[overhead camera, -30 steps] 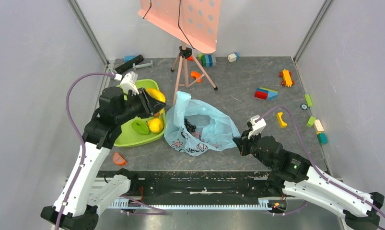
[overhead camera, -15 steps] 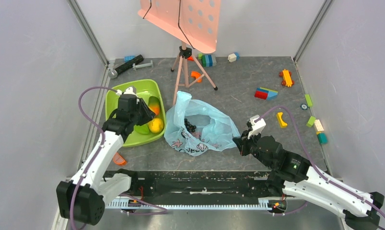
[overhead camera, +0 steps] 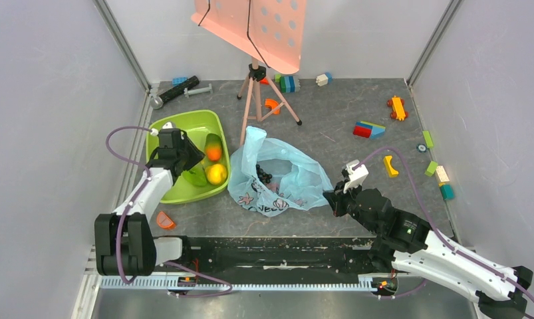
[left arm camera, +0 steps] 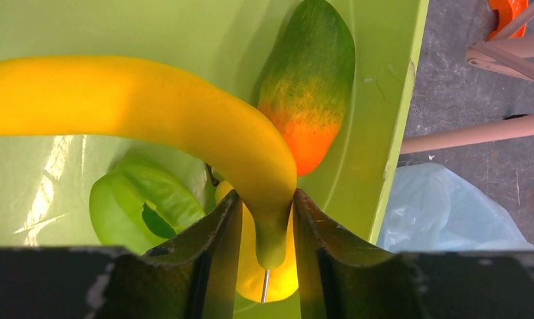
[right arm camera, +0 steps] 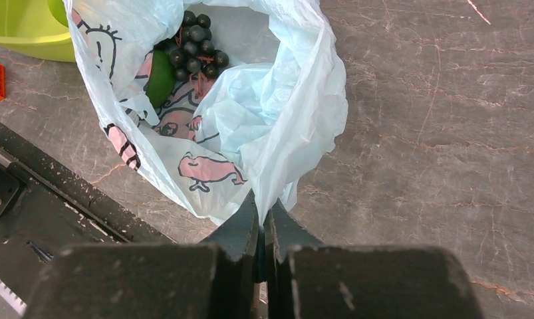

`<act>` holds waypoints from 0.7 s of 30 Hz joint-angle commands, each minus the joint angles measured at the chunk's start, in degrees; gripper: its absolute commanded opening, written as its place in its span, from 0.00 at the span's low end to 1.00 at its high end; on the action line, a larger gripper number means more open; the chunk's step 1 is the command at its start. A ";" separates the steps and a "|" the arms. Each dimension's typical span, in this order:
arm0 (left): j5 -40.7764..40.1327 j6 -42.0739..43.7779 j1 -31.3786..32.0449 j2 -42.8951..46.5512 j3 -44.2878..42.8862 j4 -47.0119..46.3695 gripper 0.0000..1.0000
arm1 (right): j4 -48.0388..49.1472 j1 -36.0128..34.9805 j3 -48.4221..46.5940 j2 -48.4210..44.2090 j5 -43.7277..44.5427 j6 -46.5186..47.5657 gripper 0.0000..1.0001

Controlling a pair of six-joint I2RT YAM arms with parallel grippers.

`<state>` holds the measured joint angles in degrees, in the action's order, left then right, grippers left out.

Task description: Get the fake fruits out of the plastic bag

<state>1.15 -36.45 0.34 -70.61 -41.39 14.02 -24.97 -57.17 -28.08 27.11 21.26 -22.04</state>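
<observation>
My left gripper (left arm camera: 264,229) hangs over the lime-green tub (overhead camera: 159,126) at the left side of the table. Its fingers are drawn narrow on the stem end of a yellow banana (left arm camera: 151,109), which arches off to the left above the tub floor. Below it lie a green-to-orange papaya (left arm camera: 310,86) along the tub's right wall, a glossy green piece (left arm camera: 134,203) and a yellow round fruit (overhead camera: 216,174). The tub's right rim sits just beside the plastic bag (overhead camera: 297,174).

My right gripper (right arm camera: 264,222) is pressed closed on the bag's near right edge, pinching a fold of the thin light-blue film. The bag's mouth gapes toward the far left. Inside show a bunch of dark grapes (right arm camera: 196,40) and a green fruit (right arm camera: 161,76).

Bare grey table (right arm camera: 450,133) lies open to the right of the bag. A black rail (overhead camera: 277,249) bounds the near edge. The tripod (overhead camera: 257,93) plants its legs just far of the bag. Toy bricks (overhead camera: 369,129) are scattered far and right.

The bag carries pink cartoon figures outlined in black. Dark lettering on its near fold is too small to read.
</observation>
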 commanded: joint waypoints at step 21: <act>13.07 -2.25 4.34 19.16 -10.26 2.29 0.83 | 3.33 -0.05 -1.96 -0.32 -0.34 0.69 0.00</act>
<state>11.16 -40.45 1.45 -56.73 -43.27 12.25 -24.71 -57.17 -28.08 27.05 21.21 -22.02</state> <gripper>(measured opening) 0.823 0.008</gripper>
